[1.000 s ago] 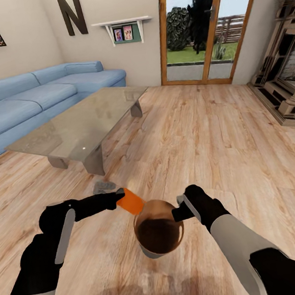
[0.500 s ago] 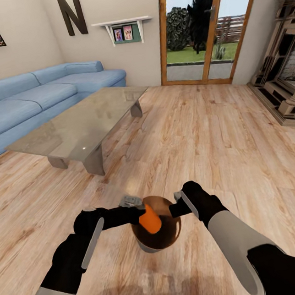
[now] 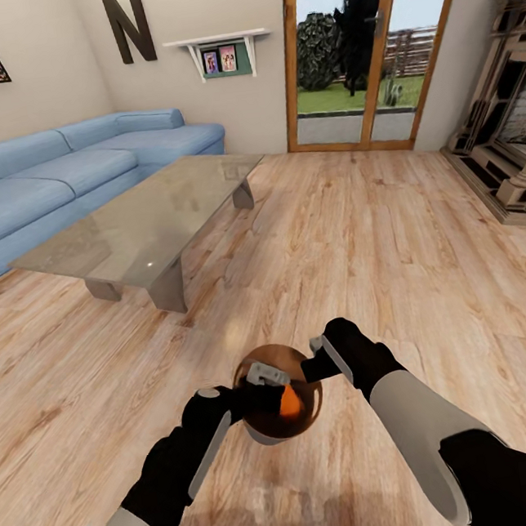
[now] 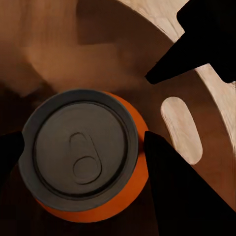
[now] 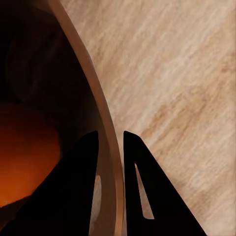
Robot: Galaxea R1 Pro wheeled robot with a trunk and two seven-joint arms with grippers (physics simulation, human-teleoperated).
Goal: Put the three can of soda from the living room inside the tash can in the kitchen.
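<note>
Can inside the trash can, held between both arms.
The can of soda (image 3: 290, 400) sits in the trash can (image 3: 267, 429); left gripper (image 3: 266, 388) at its 9 o'clock, right gripper (image 3: 315, 363) at 2 o'clock, table (image 3: 139, 229) at 11 o'clock, sofa (image 3: 55, 177) beyond.

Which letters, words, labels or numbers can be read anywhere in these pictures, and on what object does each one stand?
"N": one large dark block letter mounted on the beige wall above the blue sofa.
Orange soda can: no brand or label can be read; its grey top shows just the pull tab.
Two small framed pictures on the white wall shelf: too small to read.
Round copper-brown trash can: no text.
</note>
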